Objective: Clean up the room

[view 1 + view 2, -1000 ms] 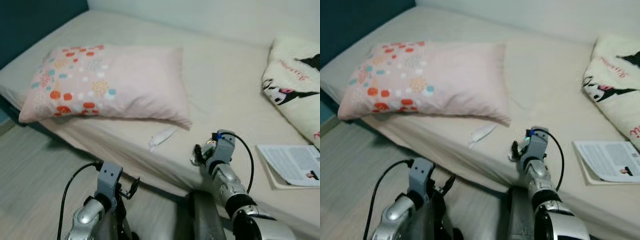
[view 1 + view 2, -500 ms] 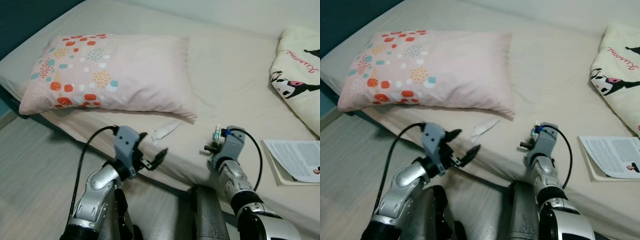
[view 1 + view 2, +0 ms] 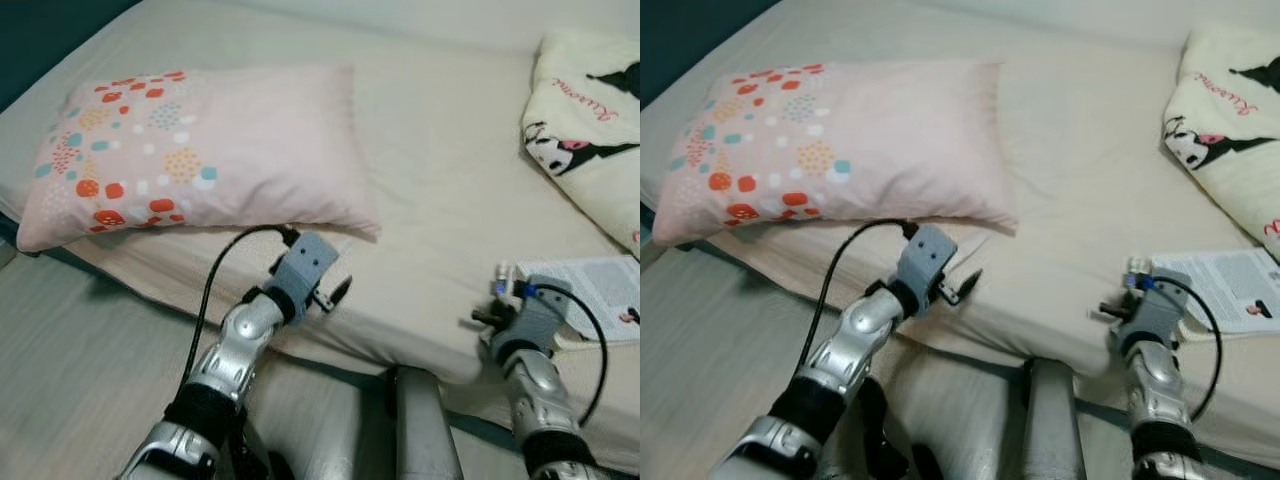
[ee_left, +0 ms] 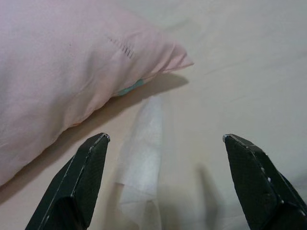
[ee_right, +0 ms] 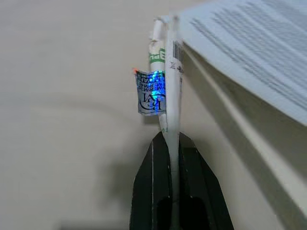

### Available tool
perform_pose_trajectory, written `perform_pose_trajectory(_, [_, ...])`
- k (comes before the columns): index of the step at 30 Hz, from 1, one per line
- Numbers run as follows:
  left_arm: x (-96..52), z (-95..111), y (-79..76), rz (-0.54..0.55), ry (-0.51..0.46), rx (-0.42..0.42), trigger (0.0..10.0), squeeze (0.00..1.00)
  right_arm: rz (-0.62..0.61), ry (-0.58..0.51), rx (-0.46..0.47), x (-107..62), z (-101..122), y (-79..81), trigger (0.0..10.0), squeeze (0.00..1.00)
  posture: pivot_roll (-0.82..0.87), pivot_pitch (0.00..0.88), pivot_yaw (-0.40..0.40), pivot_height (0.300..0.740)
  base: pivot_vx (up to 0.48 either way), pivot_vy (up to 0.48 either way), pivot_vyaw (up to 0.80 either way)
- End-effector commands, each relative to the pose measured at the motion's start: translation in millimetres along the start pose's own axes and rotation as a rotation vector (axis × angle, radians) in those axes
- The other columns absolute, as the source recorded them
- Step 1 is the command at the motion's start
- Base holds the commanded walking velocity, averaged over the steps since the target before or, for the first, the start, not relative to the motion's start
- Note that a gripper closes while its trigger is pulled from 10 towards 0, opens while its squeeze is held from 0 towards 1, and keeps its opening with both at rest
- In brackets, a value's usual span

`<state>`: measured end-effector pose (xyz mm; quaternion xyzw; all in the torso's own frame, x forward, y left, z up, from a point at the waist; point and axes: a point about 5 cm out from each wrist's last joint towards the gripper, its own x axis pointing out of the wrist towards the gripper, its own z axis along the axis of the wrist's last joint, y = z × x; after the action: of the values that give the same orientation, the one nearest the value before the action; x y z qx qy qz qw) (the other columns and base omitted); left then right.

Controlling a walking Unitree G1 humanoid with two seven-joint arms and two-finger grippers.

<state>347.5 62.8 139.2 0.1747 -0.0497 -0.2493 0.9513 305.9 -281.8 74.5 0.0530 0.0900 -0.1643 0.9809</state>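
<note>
A crumpled white paper scrap (image 4: 143, 155) lies on the beige bed sheet (image 3: 440, 180) by the corner of the pink dotted pillow (image 3: 200, 150). My left gripper (image 3: 335, 292) hovers just above the scrap at the bed's edge, open, with one finger to each side of it (image 4: 164, 138). My right gripper (image 3: 497, 300) is shut on a thin white wrapper with a shiny blue label. It holds the wrapper upright beside the edge of an open booklet (image 3: 600, 290).
A cream plush blanket with a cartoon figure (image 3: 590, 120) lies at the bed's far right. Pale wooden floor (image 3: 60, 360) runs along the bed's near side, and a dark wall (image 3: 40, 30) stands at the back left.
The left arm has risen from beside the bed and reached over the paper scrap. The right gripper, still holding the wrapper, has shifted right to the booklet. The camera has also moved.
</note>
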Motion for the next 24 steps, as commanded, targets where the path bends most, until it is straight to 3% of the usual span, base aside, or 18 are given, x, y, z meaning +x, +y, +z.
perform_pose_trajectory(1, [-1.8, -9, -1.4, 0.002, 0.048, 0.018, 10.0, 0.00, -0.063, 0.076, 0.030, -7.8, -19, -13.0, 0.0, 0.00, -0.08, 0.384, 0.040, 0.517, 0.000, 0.000, -0.76])
perform_pose_trajectory(4, [-0.1, -17, 2.1, 0.030, 0.102, 0.022, 10.0, 0.00, -0.052, 0.061, 0.040, -10.0, -17, -10.5, 0.0, 0.00, -0.09, 0.389, 0.044, 0.517, 0.000, 0.000, -0.66])
perform_pose_trajectory(5, [-1.5, -31, 2.3, 0.034, 0.182, 0.001, 10.0, 0.00, -0.036, 0.047, 0.046, -11.5, -15, -4.2, 0.0, 0.00, -0.08, 0.394, 0.046, 0.517, 0.000, 0.000, 0.00])
perform_pose_trajectory(7, [-1.5, -31, 2.3, 0.034, 0.182, 0.001, 10.0, 0.00, -0.036, 0.047, 0.046, -11.5, -15, -4.2, 0.0, 0.00, -0.08, 0.394, 0.046, 0.517, 0.000, 0.000, 0.00])
perform_pose_trajectory(9, [-6.8, -54, -5.9, 0.004, 0.279, -0.092, 10.0, 0.00, -0.007, 0.027, 0.058, -14.6, -12, 7.8, 0.0, 0.00, -0.09, 0.406, 0.050, 0.517, 0.000, 0.000, 0.00])
perform_pose_trajectory(11, [-8.7, -62, -10.7, -0.003, 0.313, -0.088, 10.0, 0.00, 0.005, 0.023, 0.066, -17.5, -9, 13.2, 0.0, 0.00, -0.10, 0.410, 0.051, 0.517, 0.000, 0.000, 0.00])
perform_pose_trajectory(20, [-4.3, -64, -5.5, 0.083, 0.367, -0.057, 10.0, 0.00, 0.019, 0.011, 0.081, -25.1, -4, 18.5, 0.0, 0.00, -0.11, 0.426, 0.058, 0.517, 0.000, 0.000, 0.00])
perform_pose_trajectory(24, [4.2, -52, -5.0, 0.107, 0.317, -0.096, 10.0, 0.00, 0.023, 0.002, 0.084, -28.1, -1, 18.6, 0.0, 0.00, -0.12, 0.440, 0.062, 0.517, 0.000, 0.000, 0.00])
